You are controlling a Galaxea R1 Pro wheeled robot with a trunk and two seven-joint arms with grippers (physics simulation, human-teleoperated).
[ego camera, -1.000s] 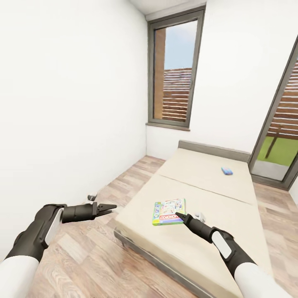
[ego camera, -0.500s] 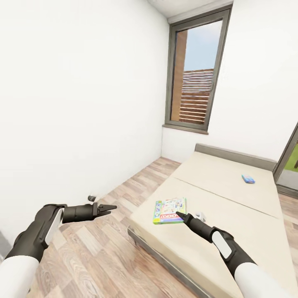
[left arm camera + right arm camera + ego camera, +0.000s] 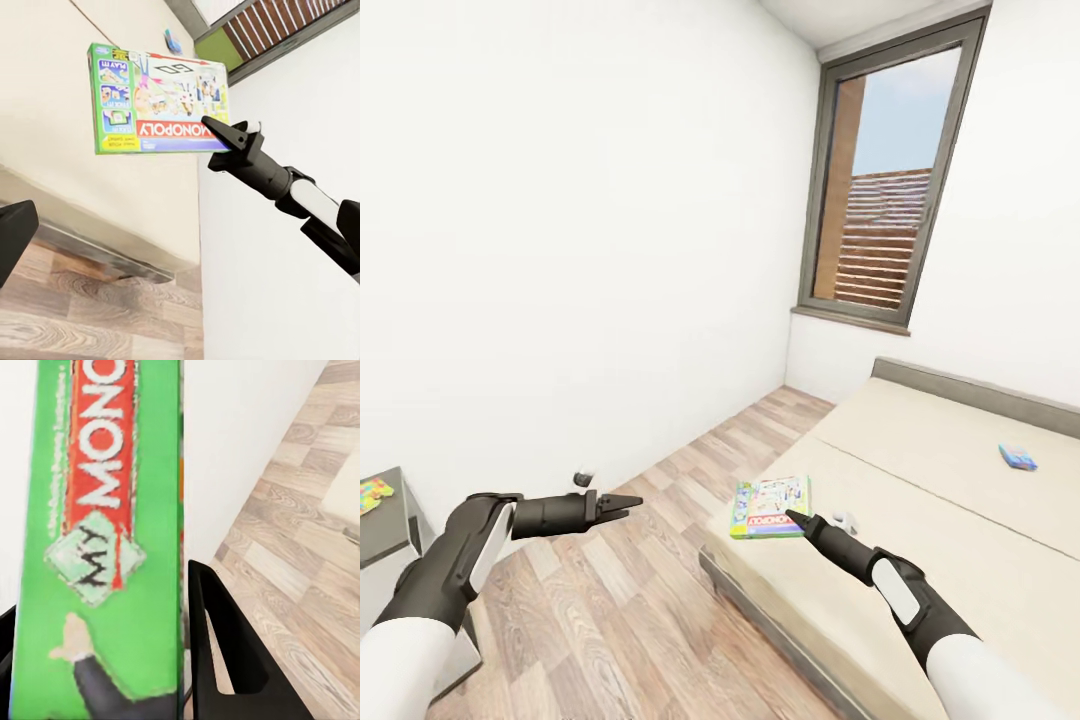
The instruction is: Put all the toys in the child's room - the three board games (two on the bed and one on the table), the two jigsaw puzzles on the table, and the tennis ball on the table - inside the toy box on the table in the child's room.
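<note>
A board game (image 3: pixel 770 507) with a green, yellow and red printed cover hangs level above the near corner of the cream bed (image 3: pixel 960 500). My right gripper (image 3: pixel 792 520) is shut on the edge of this board game (image 3: pixel 97 547); the left wrist view shows the same box (image 3: pixel 157 97) and the right gripper (image 3: pixel 214 127) pinching it. My left gripper (image 3: pixel 622 503) hovers over the wood floor, open and holding nothing. A small blue flat box (image 3: pixel 1017 458) lies far back on the bed. A multicolour jigsaw puzzle (image 3: pixel 372 492) lies on a grey table (image 3: pixel 390 535) at the left edge.
A white wall runs along the left. A tall grey-framed window (image 3: pixel 890 190) stands behind the bed. A strip of wood-plank floor (image 3: pixel 650 560) runs between wall and bed.
The whole view has swung left: bed and window slid right in the picture, and the grey table with the puzzle has come into view. Both arms and the held box kept their pose.
</note>
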